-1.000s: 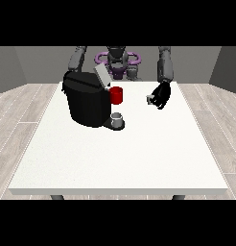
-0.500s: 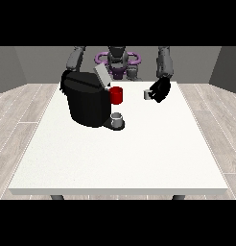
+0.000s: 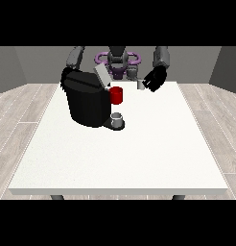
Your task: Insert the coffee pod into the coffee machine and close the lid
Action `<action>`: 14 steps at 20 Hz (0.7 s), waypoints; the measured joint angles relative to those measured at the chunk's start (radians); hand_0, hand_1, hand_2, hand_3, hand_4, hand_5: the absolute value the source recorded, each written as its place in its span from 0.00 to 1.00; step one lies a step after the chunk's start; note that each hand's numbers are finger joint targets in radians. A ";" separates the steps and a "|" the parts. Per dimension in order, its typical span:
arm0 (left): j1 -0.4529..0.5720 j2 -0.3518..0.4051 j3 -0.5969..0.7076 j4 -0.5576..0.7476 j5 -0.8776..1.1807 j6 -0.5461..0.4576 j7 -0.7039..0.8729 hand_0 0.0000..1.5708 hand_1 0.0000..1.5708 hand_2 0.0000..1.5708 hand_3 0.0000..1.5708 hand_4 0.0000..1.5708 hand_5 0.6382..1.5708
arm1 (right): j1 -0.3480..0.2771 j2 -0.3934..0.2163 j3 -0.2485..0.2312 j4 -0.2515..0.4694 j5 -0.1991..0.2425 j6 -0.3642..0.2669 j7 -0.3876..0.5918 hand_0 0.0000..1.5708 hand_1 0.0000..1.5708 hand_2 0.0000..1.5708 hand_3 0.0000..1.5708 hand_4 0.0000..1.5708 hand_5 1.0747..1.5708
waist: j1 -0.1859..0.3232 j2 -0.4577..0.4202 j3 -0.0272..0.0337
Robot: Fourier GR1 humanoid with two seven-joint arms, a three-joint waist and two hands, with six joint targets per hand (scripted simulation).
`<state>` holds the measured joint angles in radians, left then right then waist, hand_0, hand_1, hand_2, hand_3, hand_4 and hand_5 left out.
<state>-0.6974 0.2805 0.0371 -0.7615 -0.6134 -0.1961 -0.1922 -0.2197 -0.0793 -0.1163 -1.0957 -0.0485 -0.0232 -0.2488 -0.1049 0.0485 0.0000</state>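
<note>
A matte black coffee machine [image 3: 86, 103] with a blocky, rounded body stands on the far left part of the smooth white table [image 3: 120, 158]. Its flat grey lid [image 3: 101, 76] is tilted up and open, slanting back towards the robot. A glossy red cylindrical part [image 3: 116, 95] juts from the machine's front, and below it a small grey cup [image 3: 117, 118] sits on the machine's dark base plate.

The hand at the view's right [image 3: 155, 78] is black and raised above the table's far edge, to the right of the machine. Its fingers are curled round a small pale coffee pod [image 3: 140, 84], which shows at the hand's left side, held in the air between the hand and the open lid, apart from the machine.

The hand at the view's left is partly hidden behind the machine's body; its grey arm [image 3: 75, 56] and part of the black hand show, and whether that hand is clenched or released cannot be told.

The floor [image 3: 24, 110] around the table is pale wood-grain planking.
</note>
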 measured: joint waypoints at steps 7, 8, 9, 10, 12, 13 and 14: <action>-0.036 -0.036 0.003 -0.059 0.018 -0.052 0.072 0.96 0.96 0.94 0.89 0.40 1.00 | 0.019 0.005 0.002 0.018 0.002 -0.004 -0.031 0.00 0.00 0.00 0.00 0.15 1.00 | 0.005 -0.021 0.0000; -0.045 -0.046 -0.002 -0.068 0.015 -0.055 0.088 0.93 0.93 0.93 0.89 0.40 1.00 | 0.018 0.005 0.001 0.022 0.002 -0.006 -0.036 0.00 0.00 0.00 0.00 0.10 1.00 | 0.004 -0.023 0.0002; -0.058 -0.039 0.004 -0.070 0.020 -0.068 0.096 0.85 0.85 0.89 0.88 0.41 1.00 | 0.021 0.002 0.004 0.017 0.004 -0.003 -0.036 0.00 0.00 0.00 0.00 0.11 1.00 | -0.004 -0.023 0.0002; -0.064 -0.044 0.002 -0.080 0.021 -0.072 0.101 0.87 0.87 0.89 0.86 0.42 1.00 | 0.025 -0.008 -0.008 0.031 -0.003 0.008 -0.061 0.00 0.00 0.00 0.00 0.13 1.00 | -0.001 -0.016 0.0002; -0.092 -0.052 0.011 -0.094 0.030 -0.080 0.128 0.87 0.87 0.90 0.87 0.42 1.00 | 0.015 -0.018 -0.020 0.042 -0.015 0.019 -0.069 0.00 0.00 0.00 0.00 0.11 1.00 | -0.003 -0.011 0.0002; -0.105 -0.060 0.023 -0.093 0.041 -0.082 0.147 0.89 0.89 0.91 0.87 0.42 1.00 | 0.015 -0.013 -0.016 0.038 -0.015 0.019 -0.062 0.00 0.00 0.00 0.00 0.12 1.00 | -0.011 -0.015 0.0001; -0.119 -0.058 0.033 -0.097 0.051 -0.091 0.157 0.86 0.86 0.91 0.89 0.42 1.00 | 0.015 -0.007 -0.013 0.038 -0.014 0.015 -0.066 0.00 0.00 0.00 0.00 0.14 1.00 | -0.013 -0.012 0.0001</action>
<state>-0.8167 0.2224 0.0701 -0.8581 -0.5629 -0.2869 -0.0357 -0.2047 -0.0868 -0.1293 -1.0575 -0.0621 -0.0085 -0.3149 -0.1179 0.0364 0.0001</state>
